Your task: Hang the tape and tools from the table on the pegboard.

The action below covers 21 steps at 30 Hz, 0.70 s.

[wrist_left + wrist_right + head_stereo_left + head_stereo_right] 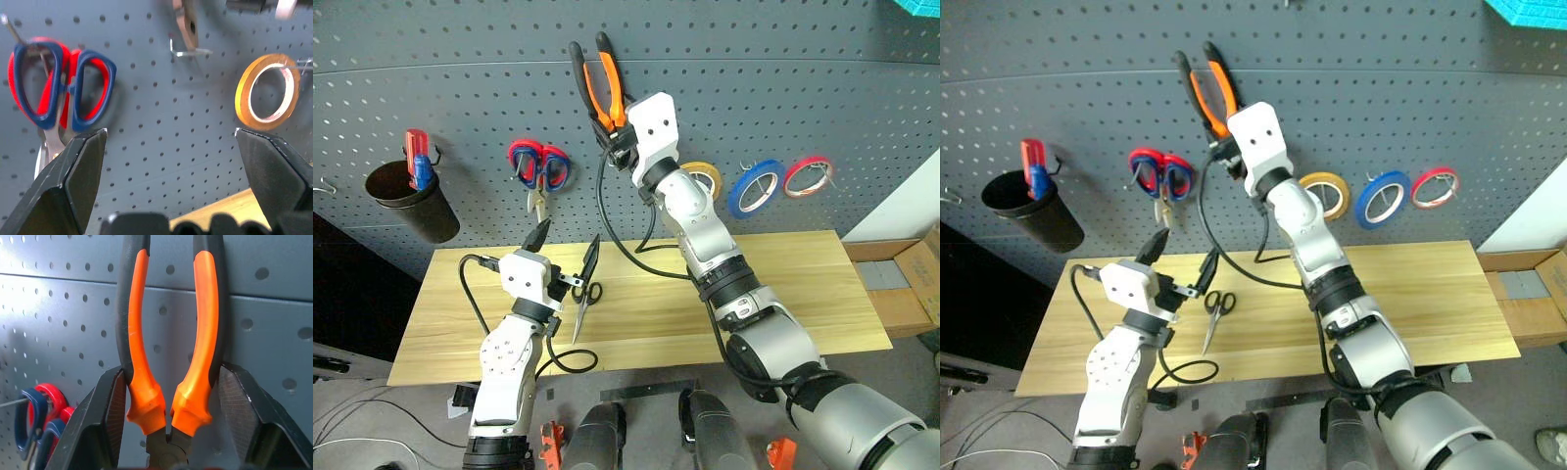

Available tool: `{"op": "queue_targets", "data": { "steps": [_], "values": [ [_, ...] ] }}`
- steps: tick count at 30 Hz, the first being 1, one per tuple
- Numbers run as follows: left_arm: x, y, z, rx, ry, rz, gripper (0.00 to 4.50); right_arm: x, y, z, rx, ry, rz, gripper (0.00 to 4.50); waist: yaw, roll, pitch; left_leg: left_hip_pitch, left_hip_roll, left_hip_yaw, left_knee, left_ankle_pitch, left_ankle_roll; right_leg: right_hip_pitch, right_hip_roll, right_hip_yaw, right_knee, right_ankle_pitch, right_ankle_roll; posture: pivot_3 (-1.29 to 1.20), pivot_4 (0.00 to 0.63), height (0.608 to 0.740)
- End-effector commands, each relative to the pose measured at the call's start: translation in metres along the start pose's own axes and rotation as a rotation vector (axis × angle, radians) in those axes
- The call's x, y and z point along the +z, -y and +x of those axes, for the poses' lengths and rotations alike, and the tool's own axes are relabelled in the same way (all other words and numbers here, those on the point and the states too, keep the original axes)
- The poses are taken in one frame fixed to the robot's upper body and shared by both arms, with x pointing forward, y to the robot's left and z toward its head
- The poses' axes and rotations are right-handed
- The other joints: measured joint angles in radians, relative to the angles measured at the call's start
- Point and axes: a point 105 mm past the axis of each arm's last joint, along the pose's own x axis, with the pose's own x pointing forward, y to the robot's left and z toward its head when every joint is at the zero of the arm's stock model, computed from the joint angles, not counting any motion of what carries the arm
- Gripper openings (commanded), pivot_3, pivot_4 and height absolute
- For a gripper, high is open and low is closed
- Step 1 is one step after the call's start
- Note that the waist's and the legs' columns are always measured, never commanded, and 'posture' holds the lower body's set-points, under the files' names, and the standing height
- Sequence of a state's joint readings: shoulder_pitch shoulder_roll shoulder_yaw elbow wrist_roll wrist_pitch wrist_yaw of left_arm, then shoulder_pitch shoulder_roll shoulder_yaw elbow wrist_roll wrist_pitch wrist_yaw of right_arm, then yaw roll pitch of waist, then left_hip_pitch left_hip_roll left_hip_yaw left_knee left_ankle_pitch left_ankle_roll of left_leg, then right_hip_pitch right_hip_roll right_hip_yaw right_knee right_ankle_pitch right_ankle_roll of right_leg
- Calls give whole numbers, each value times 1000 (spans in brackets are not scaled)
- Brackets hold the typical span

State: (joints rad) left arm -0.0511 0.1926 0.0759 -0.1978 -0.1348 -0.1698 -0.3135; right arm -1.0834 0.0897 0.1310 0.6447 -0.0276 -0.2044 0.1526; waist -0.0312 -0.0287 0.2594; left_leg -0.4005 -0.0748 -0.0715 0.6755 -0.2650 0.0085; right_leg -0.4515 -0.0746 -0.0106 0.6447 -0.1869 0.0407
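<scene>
We see the big blue-grey pegboard [822, 88] w/ the yellow tape [703, 178] hung already. The desk [783, 294] has the black scissors [584, 291]. Our right gripper [168, 406] has its jaws clamped on the pliers [599, 83], handles up by the board. Left gripper [566, 247] jaws are wide apart, nothing in them. We think: go slow, slip one handle over a hook, then let go.

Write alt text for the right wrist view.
The right gripper grips a pair of pliers with orange-and-black handles, its two black fingers pressing the handles from either side, handles pointing up against the dark blue-grey perforated pegboard. Red-and-blue-handled scissors hang on the board beside them.
</scene>
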Motion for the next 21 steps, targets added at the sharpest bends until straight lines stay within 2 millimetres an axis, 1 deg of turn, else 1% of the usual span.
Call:
{"op": "queue_targets", "data": {
  "steps": [1,4,6,8,12,14,15,18,19,21],
  "values": [
    [13,0,-1,7,41,13,4500,0,-2,-2,-26,19,-56,2260,1,0,0,0,0,0,0,0,0,0,0,0,0,0,0,7,178,740],
    [13,-1,-1,10,37,17,4500,-10,-2,-6,-44,-8,-78,2260,1,0,0,0,0,0,0,1,-1,0,0,0,0,0,0,8,177,740],
    [11,-4,0,19,30,27,4500,-14,-10,-10,-15,-7,-93,2260,1,0,0,0,0,0,0,1,-1,0,0,0,0,0,0,5,180,740],
    [11,-6,1,29,25,32,4500,-14,-13,-12,-10,5,-93,2260,1,0,0,0,0,0,0,1,-1,0,0,1,0,0,0,6,180,740],
    [9,-6,0,30,15,33,4500,-11,-8,-12,-35,12,-81,2260,0,0,0,0,0,0,0,1,-1,-1,1,1,0,0,0,3,186,740],
    [8,-4,-1,14,6,26,4500,-9,-6,-12,-31,13,-40,2977,0,0,0,0,1,0,0,1,-1,-1,1,1,0,0,0,2,186,740],
    [7,-3,-1,5,1,23,4500,-10,-5,-12,-32,8,-29,3155,0,0,0,0,1,0,0,1,-1,-1,1,1,0,0,0,2,186,740],
    [3,-4,-1,7,-22,20,4500,-7,-3,-14,-21,13,-23,4185,0,0,-1,0,1,0,0,1,-1,-1,2,1,0,0,0,-5,187,740],
    [1,-5,-1,10,-33,19,4500,-5,-2,-16,-16,16,-19,4454,0,0,-1,0,1,0,0,1,-1,0,2,1,0,0,0,-7,188,740],
    [-5,-7,-1,25,-60,10,4500,0,5,-20,-26,20,4,4454,0,0,-1,0,1,0,0,0,-1,0,2,1,0,0,0,-12,192,740]
  ]
}}
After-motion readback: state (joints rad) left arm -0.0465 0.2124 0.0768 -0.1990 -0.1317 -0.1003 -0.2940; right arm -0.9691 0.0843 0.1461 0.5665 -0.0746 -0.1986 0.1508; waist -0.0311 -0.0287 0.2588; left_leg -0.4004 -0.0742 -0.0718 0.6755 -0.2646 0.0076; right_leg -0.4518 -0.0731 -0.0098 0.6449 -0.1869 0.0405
